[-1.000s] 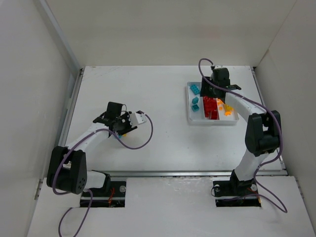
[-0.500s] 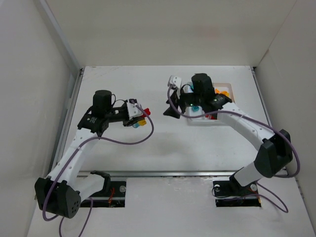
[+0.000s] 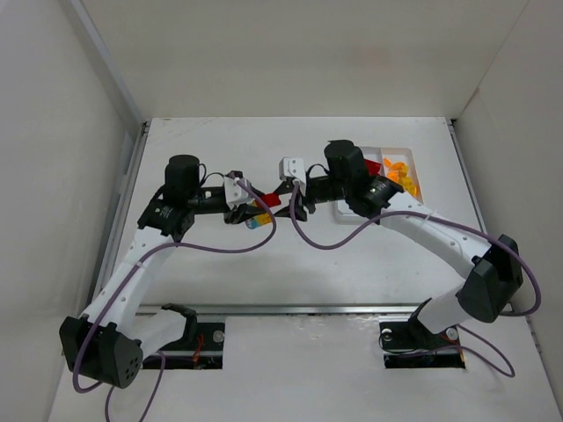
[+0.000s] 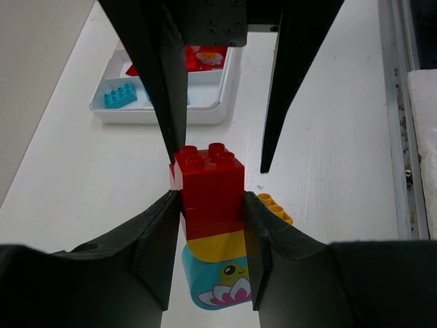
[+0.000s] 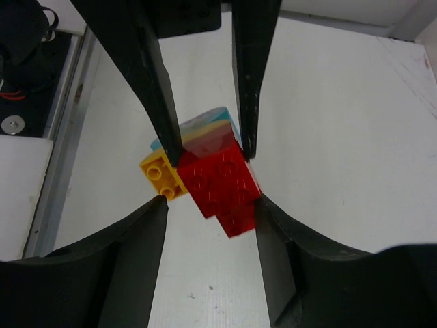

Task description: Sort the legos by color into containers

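Left wrist: your left gripper (image 4: 210, 205) pinches the stack (image 4: 212, 246); right gripper (image 5: 212, 201) sits spread astride the red brick (image 4: 208, 167). Close squarely on it, then pull straight off.

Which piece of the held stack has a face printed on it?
The teal piece at the end farthest from the red bricks, next to the yellow one.

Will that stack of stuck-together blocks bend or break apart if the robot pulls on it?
Probably stiff: the stack looks like hard plastic and sits straight in the left gripper. Likely light, being small beside the fingers. A firm tug might pop the red top brick off, since only studs seem to join the pieces.
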Robot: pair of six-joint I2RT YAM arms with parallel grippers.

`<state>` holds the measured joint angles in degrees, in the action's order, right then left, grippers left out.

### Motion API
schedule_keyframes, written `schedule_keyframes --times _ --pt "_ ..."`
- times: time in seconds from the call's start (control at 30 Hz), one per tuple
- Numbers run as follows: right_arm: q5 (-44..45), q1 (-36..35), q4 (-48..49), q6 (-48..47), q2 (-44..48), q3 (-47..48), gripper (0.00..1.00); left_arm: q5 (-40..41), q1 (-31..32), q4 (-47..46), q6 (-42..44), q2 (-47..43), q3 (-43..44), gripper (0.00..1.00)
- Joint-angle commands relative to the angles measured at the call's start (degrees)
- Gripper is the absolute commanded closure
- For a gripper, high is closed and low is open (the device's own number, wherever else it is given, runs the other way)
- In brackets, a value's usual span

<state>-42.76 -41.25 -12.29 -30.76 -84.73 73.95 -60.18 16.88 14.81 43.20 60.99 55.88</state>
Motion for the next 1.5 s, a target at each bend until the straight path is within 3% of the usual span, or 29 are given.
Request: schedule_keyframes --times 0.0,0.47,0.57,0.63,0.67,0.77,1.0,1.23,1.33,1.37,1.47 --pt "0.31 -1.2 3.59 -2.11 -0.7 3.39 0.41 -3.54 0.87 -1.98 -1.11 -0.79 2.75 1.0" --pt "3.39 -2.95 4.12 -2.11 -2.28 5.59 0.44 -3.54 1.4 -0.48 0.66 -0.79 2.75 1.0" --pt "2.69 -2.95 4.12 -2.11 -2.81 6.11 0.69 -3.01 1.4 -1.09 0.05 -0.79 2.75 1.0" --pt "2.07 -2.95 4.12 -2.11 -2.81 6.12 0.95 -1.52 1.4 -1.62 -0.57 -0.79 2.75 1.0" --pt "3.72 -2.95 4.12 -2.11 -2.81 6.12 1.0 -0.91 1.4 -1.62 -1.18 -0.79 2.14 1.0" --pt "5.49 -1.55 4.12 -1.15 -1.49 4.89 1.0 2.68 1.4 -1.62 -2.76 -0.79 1.35 1.0" --pt "4.97 9.86 7.71 7.37 5.27 0.41 1.0 9.81 1.4 0.31 -4.09 0.26 -2.09 1.0" --pt "6.72 19.19 11.5 14.67 8.87 -5.92 1.0 10.35 1.4 0.31 -4.62 0.79 -3.23 1.0" --pt "21.19 22.87 11.5 22.2 7.48 -8.29 1.0 11.57 1.4 -0.83 -4.62 0.8 -3.23 1.0" --pt "28.71 25.15 10.11 23.72 6.43 -9.08 1.0 11.58 1.4 -1.44 -5.31 0.8 -3.23 1.0" --pt "40.53 27.36 4.06 29.08 -0.15 -8.22 1.0 13.24 1.4 -3.38 -6.98 0.27 -3.93 1.0"
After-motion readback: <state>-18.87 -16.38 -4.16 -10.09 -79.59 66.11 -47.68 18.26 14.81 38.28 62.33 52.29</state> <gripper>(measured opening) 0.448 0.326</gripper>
